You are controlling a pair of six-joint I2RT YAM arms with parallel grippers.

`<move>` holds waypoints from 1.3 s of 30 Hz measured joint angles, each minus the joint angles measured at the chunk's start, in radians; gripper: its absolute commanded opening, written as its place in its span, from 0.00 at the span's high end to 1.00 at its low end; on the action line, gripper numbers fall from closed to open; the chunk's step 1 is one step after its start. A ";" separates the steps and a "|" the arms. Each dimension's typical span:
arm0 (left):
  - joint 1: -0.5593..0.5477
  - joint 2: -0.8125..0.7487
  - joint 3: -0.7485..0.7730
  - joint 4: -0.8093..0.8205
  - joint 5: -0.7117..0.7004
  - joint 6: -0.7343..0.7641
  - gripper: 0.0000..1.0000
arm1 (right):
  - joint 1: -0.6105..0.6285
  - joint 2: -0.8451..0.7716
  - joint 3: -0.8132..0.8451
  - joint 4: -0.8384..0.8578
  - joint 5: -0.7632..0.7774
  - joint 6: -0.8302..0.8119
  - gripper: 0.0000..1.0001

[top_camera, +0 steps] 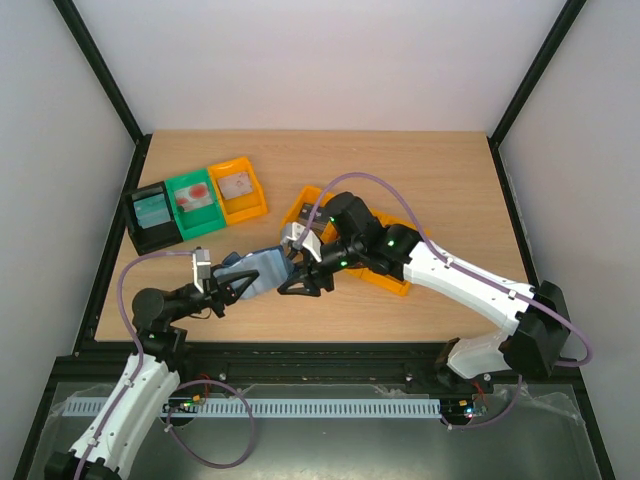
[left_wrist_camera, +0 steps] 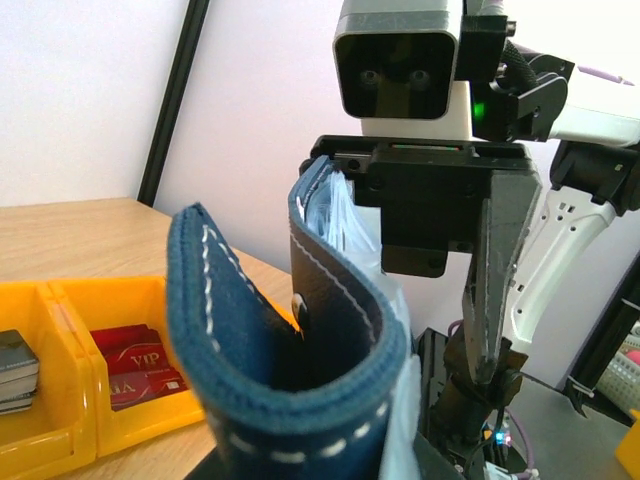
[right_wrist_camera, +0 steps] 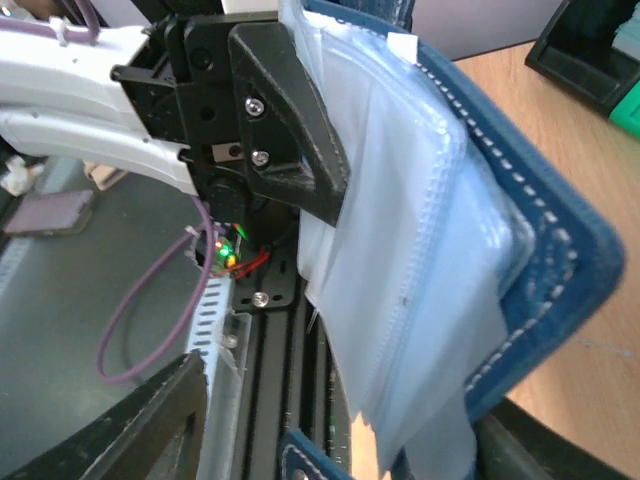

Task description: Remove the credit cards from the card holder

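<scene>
The dark navy card holder point(top_camera: 262, 268) is held open above the table's front half, its pale blue-grey pockets point(right_wrist_camera: 420, 250) hanging out. My left gripper point(top_camera: 232, 283) is shut on its left end; one black finger point(right_wrist_camera: 290, 130) shows pressed on the pockets. My right gripper point(top_camera: 297, 283) is open, its jaws on either side of the holder's right end and not closed on it. In the left wrist view the holder point(left_wrist_camera: 290, 390) fills the front and hides my own fingers. A red card point(left_wrist_camera: 135, 365) and dark cards point(left_wrist_camera: 15, 360) lie in the orange tray point(left_wrist_camera: 60, 430).
The orange three-compartment tray point(top_camera: 395, 282) lies under the right arm. Black point(top_camera: 152, 215), green point(top_camera: 193, 203) and orange point(top_camera: 238, 190) bins, each with a card inside, stand at the back left. The black frame rail runs along the table's front edge.
</scene>
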 measured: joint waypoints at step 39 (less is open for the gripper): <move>0.026 -0.002 0.035 -0.119 -0.085 0.097 0.90 | 0.058 0.056 -0.001 0.210 0.170 0.187 0.98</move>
